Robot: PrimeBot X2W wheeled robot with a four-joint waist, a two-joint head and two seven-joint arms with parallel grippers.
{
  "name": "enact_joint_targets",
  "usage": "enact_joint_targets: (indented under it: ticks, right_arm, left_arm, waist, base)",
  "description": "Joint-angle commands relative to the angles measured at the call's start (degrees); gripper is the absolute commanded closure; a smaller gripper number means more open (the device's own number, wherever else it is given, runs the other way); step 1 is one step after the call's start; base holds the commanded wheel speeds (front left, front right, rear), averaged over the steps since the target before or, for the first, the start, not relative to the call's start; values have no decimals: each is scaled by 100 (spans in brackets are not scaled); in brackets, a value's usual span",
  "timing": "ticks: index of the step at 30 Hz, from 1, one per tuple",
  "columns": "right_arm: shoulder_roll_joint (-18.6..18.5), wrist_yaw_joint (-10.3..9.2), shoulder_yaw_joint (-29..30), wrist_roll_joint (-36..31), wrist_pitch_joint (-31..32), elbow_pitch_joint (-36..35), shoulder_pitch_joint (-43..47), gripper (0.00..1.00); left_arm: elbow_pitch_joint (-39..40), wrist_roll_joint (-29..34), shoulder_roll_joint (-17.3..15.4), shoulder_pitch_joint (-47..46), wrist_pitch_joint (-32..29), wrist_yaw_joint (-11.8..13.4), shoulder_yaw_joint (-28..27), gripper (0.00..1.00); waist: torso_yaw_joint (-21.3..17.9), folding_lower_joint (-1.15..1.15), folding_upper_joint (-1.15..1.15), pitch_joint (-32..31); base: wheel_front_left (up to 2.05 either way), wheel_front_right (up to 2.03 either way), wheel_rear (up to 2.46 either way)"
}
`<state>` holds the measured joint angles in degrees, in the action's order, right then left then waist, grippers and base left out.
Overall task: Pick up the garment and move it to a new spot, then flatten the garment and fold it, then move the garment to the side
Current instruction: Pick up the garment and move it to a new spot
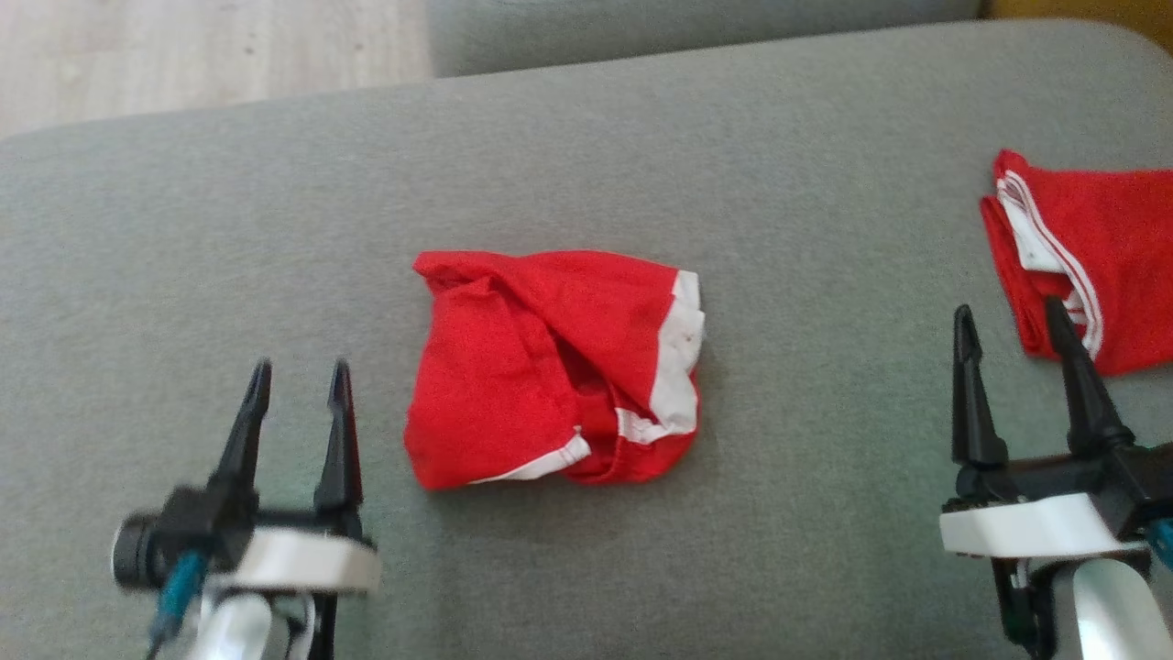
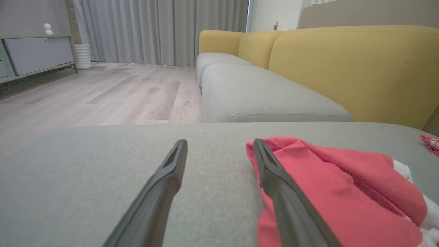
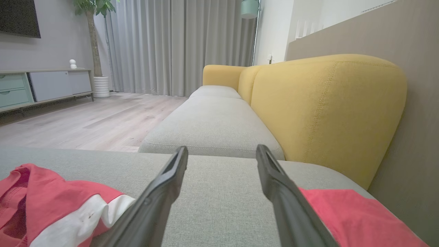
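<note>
The garment [image 1: 550, 367], red with white bands at its edges, lies crumpled in a loose heap near the middle of the grey seat cushion [image 1: 733, 137], and neither gripper holds it. The left gripper [image 1: 301, 371] stands just beside the garment on the robot's left. Its two dark fingers are spread apart with nothing between them, and it looks a little blurred in the head view. In the left wrist view, one finger crosses the near edge of the red cloth, but whether it touches the cloth cannot be told. The right gripper [image 1: 1008, 312] is also wide open and empty, well apart from the garment. Its fingertips are close to a second red garment [image 1: 1118, 247], which lies folded with thin white stripes at the right edge of the cushion. The tip of one finger overlaps that cloth in the head view. Behind the cushion, the right wrist view shows a yellow backrest [image 3: 325, 103] and another grey seat. Further back, a white ribbed pot [image 3: 101, 87] stands on the wooden floor [image 3: 85, 120] beside grey curtains [image 3: 171, 44], and it holds a tall plant [image 3: 92, 7] with green leaves. Next to the pot is a low cabinet [image 3: 51, 85] with closed fronts, and a small white figure [image 3: 72, 63] stands on top of it.
</note>
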<state>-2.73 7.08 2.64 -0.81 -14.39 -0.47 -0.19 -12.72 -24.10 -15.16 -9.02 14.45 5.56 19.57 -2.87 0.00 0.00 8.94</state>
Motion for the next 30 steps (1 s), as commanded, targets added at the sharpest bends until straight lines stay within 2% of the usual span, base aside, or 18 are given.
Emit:
enact_joint_targets:
  ticks: [1, 4, 7, 11, 14, 22, 30]
  right_arm:
    - [-15, 41, -39, -62, -61, -116, -40, 0]
    - [-15, 41, 5, -105, -61, 33, 14, 0]
    - [-15, 41, 70, -84, -61, 215, 128, 0]
    - [-15, 41, 154, -36, -61, 365, 267, 0]
    - [-15, 41, 183, -2, -61, 506, 356, 0]
    - [-15, 41, 146, 147, -61, 706, 554, 0]
    - [-15, 41, -59, 326, -61, 755, 725, 0]
  left_arm:
    - [313, 190, 27, 219, 53, 37, -437, 0]
    - [526, 381, 290, 649, 53, -30, -768, 0]
    - [705, 606, 645, 1122, 54, -210, -1229, 0]
    - [773, 881, 869, 1422, 54, -484, -1550, 0]
    - [731, 1039, 978, 1522, 54, -691, -1739, 0]
    - [628, 1199, 1137, 1638, 54, -1045, -2054, 0]
    - [497, 1294, 1193, 1695, 54, -1231, -2140, 0]
  waist:
    - [185, 0, 0, -131]
    - [323, 0, 0, -212]
    - [496, 0, 0, -341]
    - [636, 0, 0, -438]
    - [689, 0, 0, -510]
    - [714, 0, 0, -698]
    - [529, 0, 0, -883]
  base:
    - [0, 0, 0]
    - [0, 0, 0]
    - [0, 0, 0]
    - [0, 0, 0]
    - [0, 0, 0]
    - [0, 0, 0]
    - [0, 0, 0]
